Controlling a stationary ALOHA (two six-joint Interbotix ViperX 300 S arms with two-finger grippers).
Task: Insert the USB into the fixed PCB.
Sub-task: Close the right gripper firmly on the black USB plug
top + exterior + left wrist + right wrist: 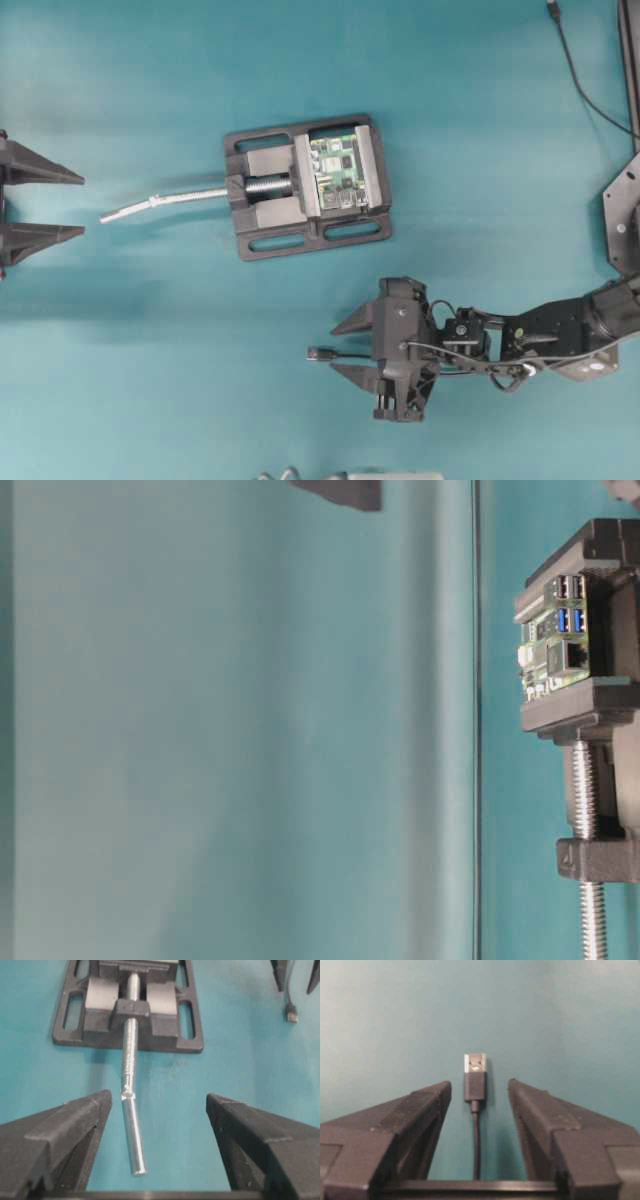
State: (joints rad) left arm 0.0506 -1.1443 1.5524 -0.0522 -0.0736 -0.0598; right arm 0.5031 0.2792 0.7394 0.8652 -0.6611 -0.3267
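Fingers of my right gripper [476, 1091] stand spread apart, gripping nothing. I see the USB [475, 1076] lying flat on the teal tabletop [150, 380] between them, touching neither, its metal tip just past the fingertips and its cable running back toward the wrist. Overhead, this sits near the tabletop's lower edge, right of centre. Fingers of my left gripper [80, 205] at the left edge are likewise wide apart and empty. The black vise [305, 186], mid-tabletop, clamps the fixed PCB [336, 173]; its screw handle [165, 202] points toward the left gripper.
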